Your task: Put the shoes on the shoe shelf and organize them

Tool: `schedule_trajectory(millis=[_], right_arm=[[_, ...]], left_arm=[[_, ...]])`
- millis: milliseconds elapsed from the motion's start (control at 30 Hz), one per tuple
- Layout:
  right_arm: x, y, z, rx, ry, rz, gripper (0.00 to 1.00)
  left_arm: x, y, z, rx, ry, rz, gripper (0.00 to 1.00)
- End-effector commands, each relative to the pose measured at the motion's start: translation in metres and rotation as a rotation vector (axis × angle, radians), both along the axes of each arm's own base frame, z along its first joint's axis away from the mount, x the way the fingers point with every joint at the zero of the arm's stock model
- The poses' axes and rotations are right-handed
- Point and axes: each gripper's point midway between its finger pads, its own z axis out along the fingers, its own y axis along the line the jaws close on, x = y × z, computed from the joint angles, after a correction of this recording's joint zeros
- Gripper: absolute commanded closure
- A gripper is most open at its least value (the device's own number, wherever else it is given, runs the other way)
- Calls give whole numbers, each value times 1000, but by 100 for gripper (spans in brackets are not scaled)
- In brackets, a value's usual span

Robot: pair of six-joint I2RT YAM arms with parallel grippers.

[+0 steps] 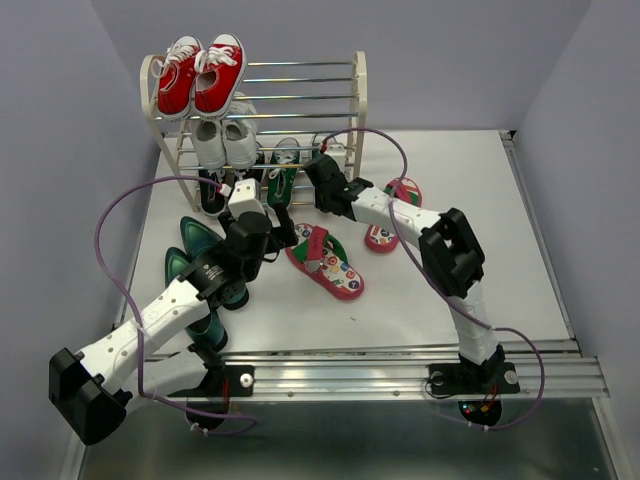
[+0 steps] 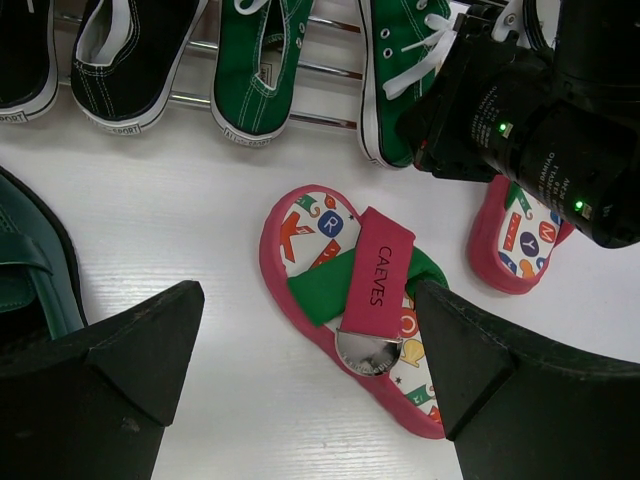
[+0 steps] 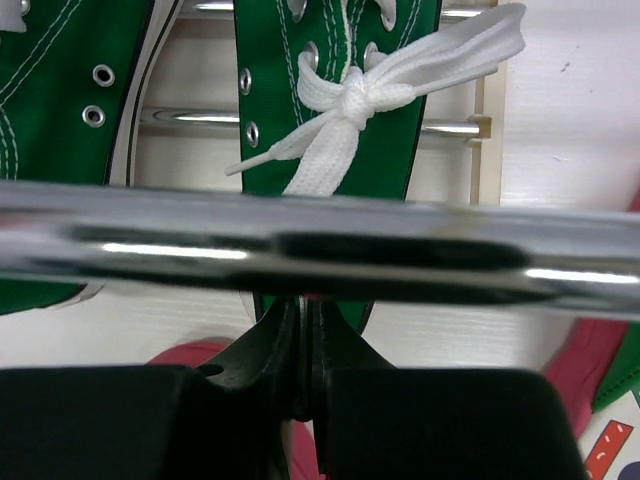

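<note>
Left wrist view: left fingers [image 2: 100,380] spread over the flip-flop [image 2: 372,290], flat on the tabletop [image 2: 180,230]; move right, tilt down and lower, straddling its middle, then close. Beyond, right fingers [image 3: 150,420] pressed together at the heel of a green sneaker [image 3: 400,140] on the shoe shelf [image 3: 300,245].

Bright, even light on the white desk [image 1: 540,240]; shadows soft and faint. In the right wrist view a near silver metal rod [image 3: 320,250] is blurred, streaked with glare; the white laces [image 3: 350,100] behind are sharp.
</note>
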Motion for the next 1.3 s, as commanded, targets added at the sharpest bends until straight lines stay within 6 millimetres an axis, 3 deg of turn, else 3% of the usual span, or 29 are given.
schedule_trajectory(millis=[0, 167, 267, 300, 667, 767, 800, 1067, 1167, 1267], right_arm=[[24, 13, 46, 84, -147, -81, 95], [24, 14, 42, 81, -138, -74, 77], [23, 15, 46, 85, -141, -61, 72], [22, 16, 46, 84, -138, -56, 65], [-2, 32, 77, 113, -127, 131, 30], [-10, 33, 78, 114, -114, 176, 11], [-14, 33, 82, 120, -114, 192, 0], [-59, 51, 91, 130, -79, 424, 0], [-76, 49, 108, 131, -102, 479, 0], [-104, 42, 103, 133, -66, 582, 0]], left_arm=[[3, 5, 11, -24, -43, 23, 1], [2, 7, 11, -26, -42, 33, 1], [1, 8, 12, -33, -41, 39, 1], [1, 9, 10, -31, -37, 43, 1], [-6, 15, 3, -50, 15, 86, 1], [-10, 18, -2, -60, 36, 99, 1], [-12, 19, -2, -68, 38, 100, 1], [-26, 31, -12, -95, 77, 139, 1], [-29, 33, -9, -114, 71, 140, 1], [-31, 36, -5, -121, 61, 145, 1]])
